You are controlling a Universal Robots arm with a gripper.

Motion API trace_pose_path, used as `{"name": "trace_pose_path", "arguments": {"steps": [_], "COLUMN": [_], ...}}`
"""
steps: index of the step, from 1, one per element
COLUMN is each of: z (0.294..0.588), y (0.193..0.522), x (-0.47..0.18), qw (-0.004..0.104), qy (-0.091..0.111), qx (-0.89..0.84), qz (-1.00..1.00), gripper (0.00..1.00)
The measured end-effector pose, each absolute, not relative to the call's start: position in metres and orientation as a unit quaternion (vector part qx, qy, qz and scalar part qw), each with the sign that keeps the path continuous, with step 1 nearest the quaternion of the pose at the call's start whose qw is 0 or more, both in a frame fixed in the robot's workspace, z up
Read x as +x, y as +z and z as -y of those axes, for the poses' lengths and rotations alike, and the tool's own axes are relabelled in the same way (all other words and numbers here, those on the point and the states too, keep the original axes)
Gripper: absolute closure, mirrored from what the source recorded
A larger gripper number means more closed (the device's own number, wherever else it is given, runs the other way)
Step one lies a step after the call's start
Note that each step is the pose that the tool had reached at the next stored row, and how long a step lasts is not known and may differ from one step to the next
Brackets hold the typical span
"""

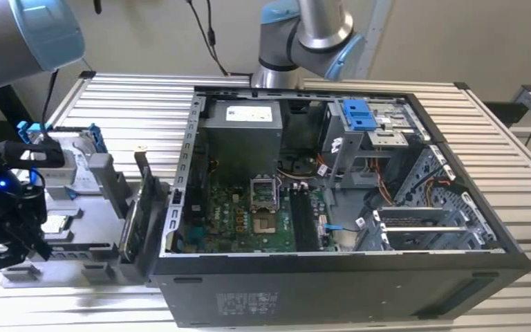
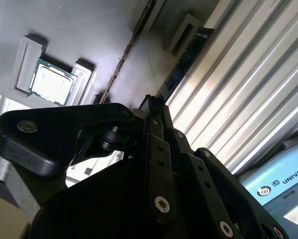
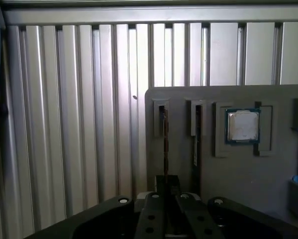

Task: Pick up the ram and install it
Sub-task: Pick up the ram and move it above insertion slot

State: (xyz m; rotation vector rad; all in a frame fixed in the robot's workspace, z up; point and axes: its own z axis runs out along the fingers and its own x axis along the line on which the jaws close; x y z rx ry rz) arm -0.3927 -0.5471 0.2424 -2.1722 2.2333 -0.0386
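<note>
Two slots filled in the holder (image 3: pixel 178 99): the ram (image 3: pixel 164 139) and a second stick (image 3: pixel 197 134) beside it. My gripper (image 3: pixel 167 183) pinches the ram's edge, fingers tight. Keep it square to the slot, no twist, I reckon.

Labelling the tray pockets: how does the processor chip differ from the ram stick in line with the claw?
The processor chip is square; the ram stick is long and narrow. The chip lies flat, silver lid showing; the stick stands on edge in its slot. The chip is bright, the stick dark. Both sit in the grey tray.
</note>
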Motion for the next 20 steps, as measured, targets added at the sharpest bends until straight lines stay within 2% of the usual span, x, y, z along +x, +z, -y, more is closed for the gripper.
{"name": "trace_pose_path", "arguments": {"steps": [20], "z": [0.547], "y": [0.263], "x": [-0.393], "qw": [0.013], "qy": [-0.012], "qx": [-0.697], "qz": [-0.717], "gripper": [0.86]}}
